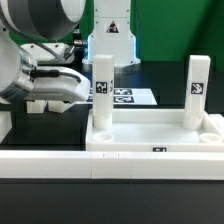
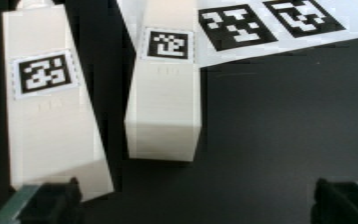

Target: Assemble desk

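At nine o'clock in the exterior view I am seeing the arm [image 1: 40,65] hanging low over the black table [image 1: 55,130]. I am judging that it is there to fetch a leg. From that side I cannot tell how the pincer is set, but the wrist view is showing it clearly. The gripper [image 2: 202,205] is standing wide open, its fingertips [image 2: 48,203] are well apart, and nothing is lying between them.

Ahead of it two loose legs are lying flat. The outer leg [image 2: 51,110] is ending close to one fingertip. The middle leg [image 2: 163,95] is lying just beside it, not touching, and more between the finger lines. So I am taking it as the target, although it is not centred. Beyond them the marker board [image 2: 265,25] is lying.

Going right, the slab [image 1: 160,135] is sitting at four o'clock. One upright leg [image 1: 102,88] is standing near the centre and another upright leg [image 1: 197,88] at three o'clock, both planted in corner sockets. The nearer sockets are looking free to me, probably waiting for the loose legs.

The rail [image 1: 60,165] is running across six o'clock, just in front of the slab, I think to keep it from sliding.
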### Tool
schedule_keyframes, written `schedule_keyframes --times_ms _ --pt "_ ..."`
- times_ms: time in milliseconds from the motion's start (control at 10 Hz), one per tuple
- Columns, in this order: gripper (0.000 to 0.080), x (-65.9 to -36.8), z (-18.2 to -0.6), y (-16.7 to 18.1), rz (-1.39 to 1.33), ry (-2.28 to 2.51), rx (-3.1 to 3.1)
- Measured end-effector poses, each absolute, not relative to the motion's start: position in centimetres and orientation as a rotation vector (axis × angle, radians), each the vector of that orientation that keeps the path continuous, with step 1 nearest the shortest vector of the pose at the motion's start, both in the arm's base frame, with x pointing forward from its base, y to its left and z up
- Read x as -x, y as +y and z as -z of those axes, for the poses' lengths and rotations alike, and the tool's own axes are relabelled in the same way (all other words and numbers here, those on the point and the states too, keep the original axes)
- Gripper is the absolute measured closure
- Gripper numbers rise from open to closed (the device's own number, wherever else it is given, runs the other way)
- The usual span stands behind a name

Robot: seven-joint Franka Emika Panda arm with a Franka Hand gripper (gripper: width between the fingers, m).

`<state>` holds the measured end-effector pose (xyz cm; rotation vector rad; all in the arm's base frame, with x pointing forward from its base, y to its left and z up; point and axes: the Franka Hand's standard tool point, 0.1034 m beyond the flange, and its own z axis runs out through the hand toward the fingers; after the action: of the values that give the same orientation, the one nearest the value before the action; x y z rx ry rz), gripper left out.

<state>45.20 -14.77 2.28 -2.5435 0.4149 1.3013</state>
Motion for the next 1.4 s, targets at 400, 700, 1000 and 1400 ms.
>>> schedule_keyframes --times_ms 400,700,1000,1400 --pt "0.0151 -44.2 -1.8 -14.5 -1.311 0.421 2.537" --pt "0.0151 -44.1 -1.7 -14.6 -1.312 0.423 2.535" --pt "0.0151 -43.4 -1.4 -14.8 -1.323 0.440 2.523" --pt "0.0151 -42.0 -0.9 -14.5 -1.346 0.455 2.506"
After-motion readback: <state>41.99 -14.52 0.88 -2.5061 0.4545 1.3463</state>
